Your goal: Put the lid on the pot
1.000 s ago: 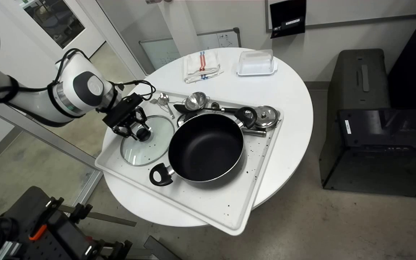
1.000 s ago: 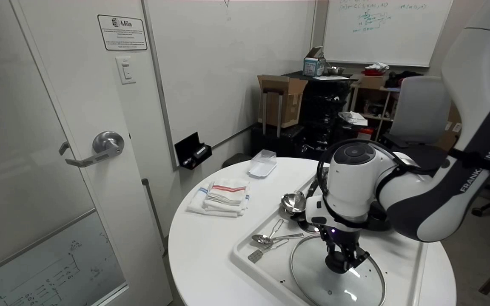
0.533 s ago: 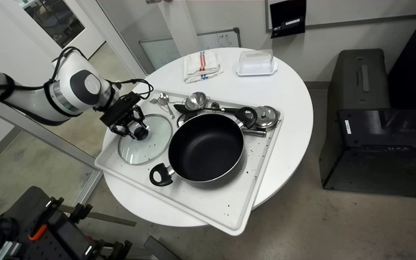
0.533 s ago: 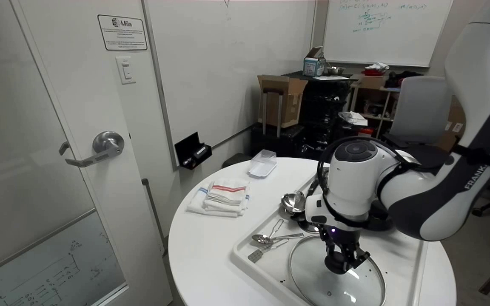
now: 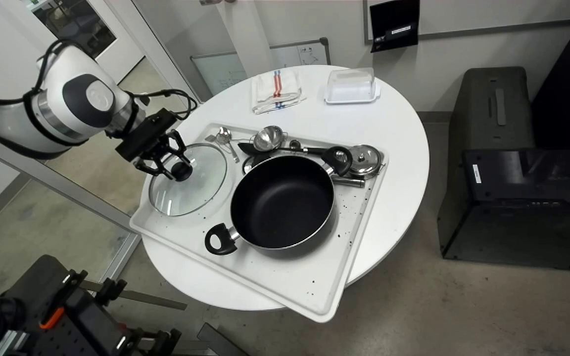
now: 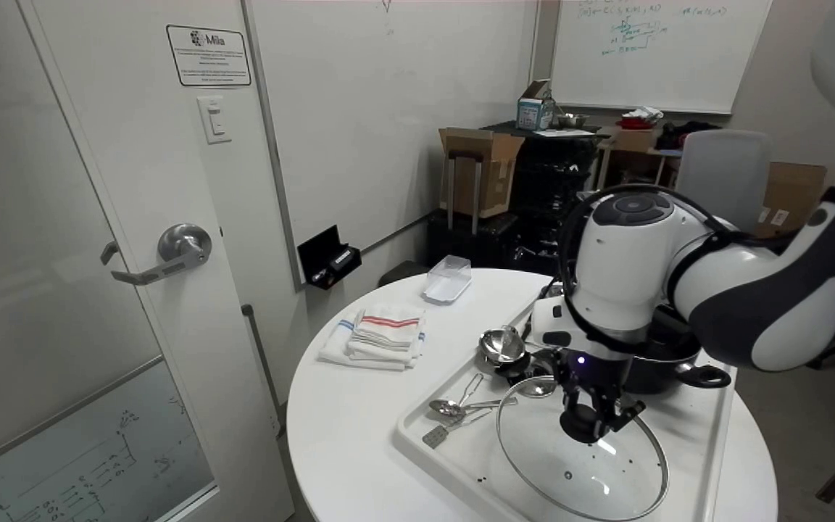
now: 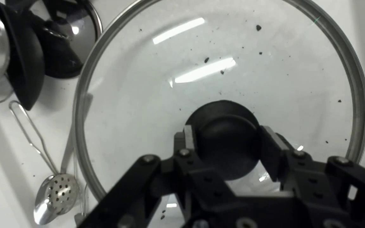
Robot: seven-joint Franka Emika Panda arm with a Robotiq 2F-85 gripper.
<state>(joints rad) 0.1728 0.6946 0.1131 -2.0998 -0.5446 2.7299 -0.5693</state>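
Observation:
The clear glass lid (image 5: 207,174) with a metal rim and black knob is at the left of the black pot in an exterior view. It also shows in an exterior view (image 6: 537,457) and fills most of the wrist view (image 7: 138,95). My gripper (image 5: 181,169) has its fingers against both sides of the knob, also seen in the wrist view (image 7: 225,141). The lid hangs slightly tilted, a little above the tray. The pot (image 5: 285,207) stands uncovered on the tray, its dark interior showing. In an exterior view the pot (image 6: 660,371) is partly hidden behind the arm.
The white tray (image 5: 309,282) lies on a round white table (image 5: 403,173). Metal utensils (image 5: 224,136), a strainer (image 5: 268,138) and a small steel lidded pot (image 5: 365,160) lie along its back edge. Folded towels (image 5: 277,89) and a clear-lidded dish (image 5: 352,86) stand behind.
The gripper and lid have moved up and away from the pot, towards the left in an exterior view. The lid has risen off the tray. The pot has not moved.

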